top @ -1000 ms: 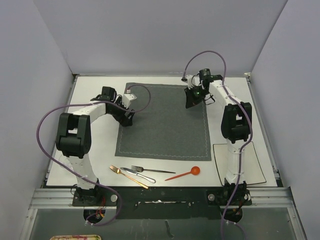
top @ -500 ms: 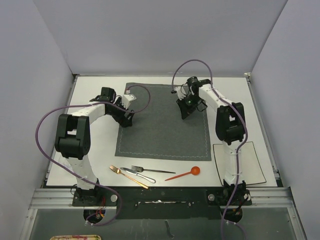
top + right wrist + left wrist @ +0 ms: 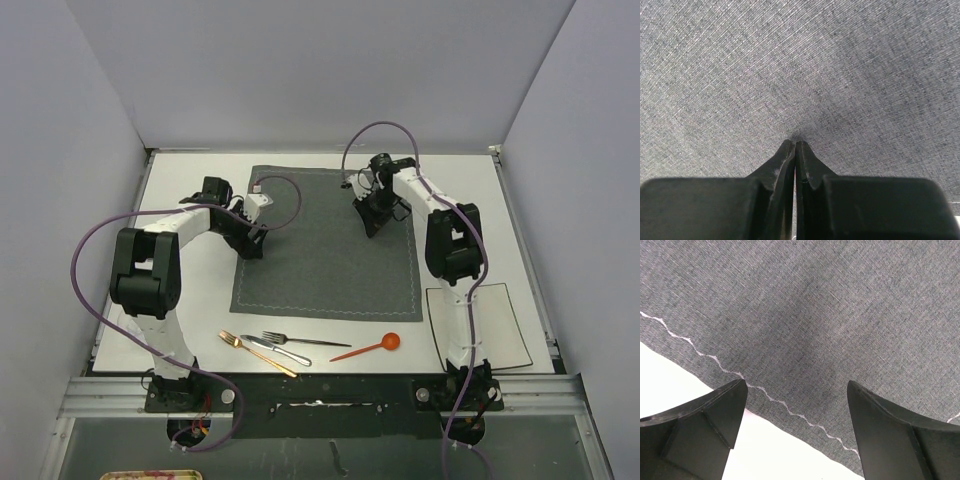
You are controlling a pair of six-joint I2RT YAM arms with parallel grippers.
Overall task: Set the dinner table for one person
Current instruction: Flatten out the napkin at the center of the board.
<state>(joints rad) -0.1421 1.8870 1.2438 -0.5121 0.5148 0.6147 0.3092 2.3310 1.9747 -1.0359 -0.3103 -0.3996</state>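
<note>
Two arms outstretched: left hand (image 3: 796, 385) wide over placemat (image 3: 330, 250) edge, right hand (image 3: 795, 145) closed, tips touching it.

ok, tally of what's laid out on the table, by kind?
Placemat: 1
Plate: 1
Cutlery: 4 (gold piece, silver piece, fork, orange-red spoon)
Total: 6

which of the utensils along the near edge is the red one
The red spoon, lying apart at the right end of the row, closest to the square plate. The gold and silver cutlery bunches together to its left.
</note>
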